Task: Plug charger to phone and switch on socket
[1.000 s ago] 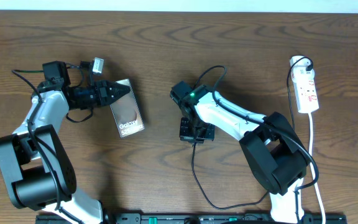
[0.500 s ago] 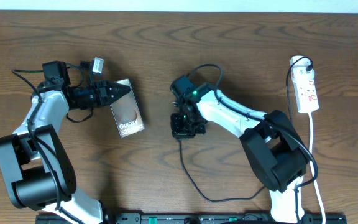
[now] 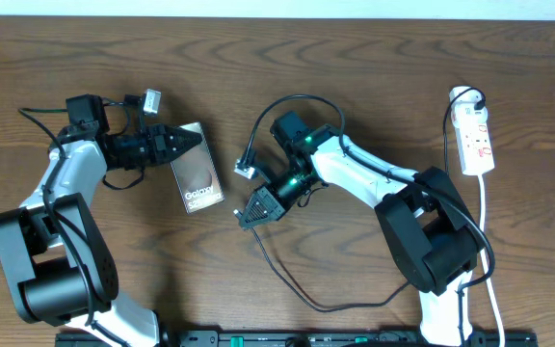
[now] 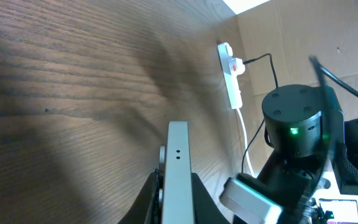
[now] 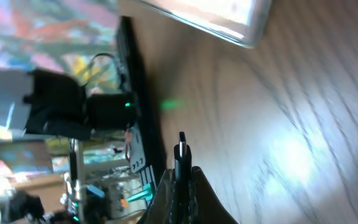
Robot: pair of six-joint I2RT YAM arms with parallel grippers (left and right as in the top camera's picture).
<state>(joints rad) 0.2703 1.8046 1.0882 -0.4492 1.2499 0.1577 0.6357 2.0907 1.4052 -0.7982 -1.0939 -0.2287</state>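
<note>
My left arm (image 3: 64,173) rose from its base toward 12 o'clock, its claw (image 3: 189,142) pinched shut and pointing to 3 o'clock. My right arm (image 3: 355,178) stretched toward 10 o'clock, its claw (image 3: 246,217) closed and aimed at 8 o'clock.

A dark brown wooden table (image 3: 258,58) with wavy grain fills the overhead view. Past the tip of the left gripper (image 4: 176,186), its far edge meets a beige cardboard-like wall panel (image 4: 328,31) and a bright white patch (image 4: 244,3). Ahead of the right gripper (image 5: 184,183), soft glare (image 5: 291,155) lies on the wood, with blurred colours (image 5: 36,31) beyond the table's edge
</note>
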